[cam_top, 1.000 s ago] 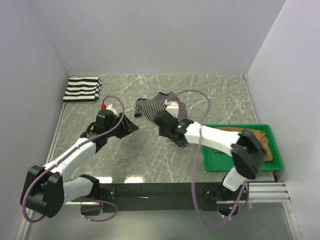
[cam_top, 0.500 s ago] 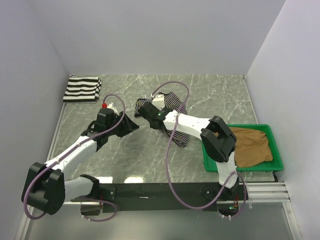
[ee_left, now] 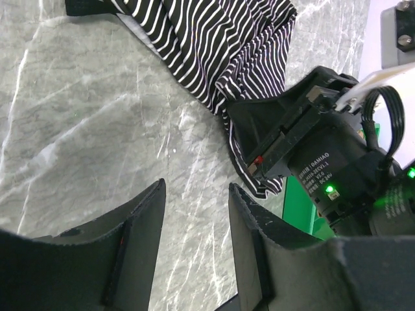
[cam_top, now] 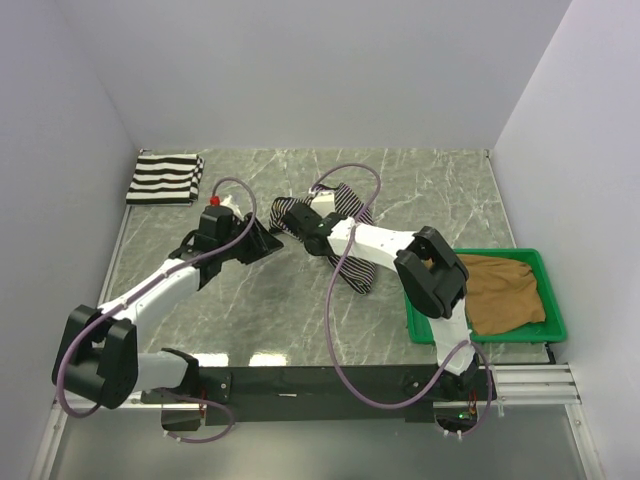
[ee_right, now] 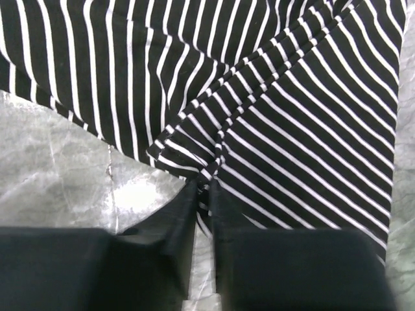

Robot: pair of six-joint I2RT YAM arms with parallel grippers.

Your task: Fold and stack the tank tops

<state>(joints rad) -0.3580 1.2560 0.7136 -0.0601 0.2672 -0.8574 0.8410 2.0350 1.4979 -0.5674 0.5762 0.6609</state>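
The step in hand is the pinstripe top [ee_right: 292, 103], the second of three. It lies crumpled in the middle of the desk [ee_left: 78, 129], partly under the right arm. The striped top [cam_top: 165, 178] already sits folded at the far left corner (the likely base of the stack). The tan top [cam_top: 505, 295] lies loose in the tray [cam_top: 520, 336] on the right, well apart from both and not yet handled.

The right pincer [ee_right: 202, 188] is pressed together on a low hem of the pinstripe top, with a thin fold of cloth caught between its tips just above the desk. The left pincer [ee_left: 194, 191] hangs just beside it, spread, with only bare marble in its gap. It touches no cloth.

The garment looks bunched rather than laid flat, so this reads as the spreading-out stage, before any fold is made. The next move probably calls for the left pincer to reach the short way to a second edge and pinch it. The two arms can then draw the cloth apart and set it down flat. The right pincer's hold is narrow (little more than a hem), so a hard tug may pull it free. The two wrists are also close together, so the left arm's approach has to stay clear of the right.
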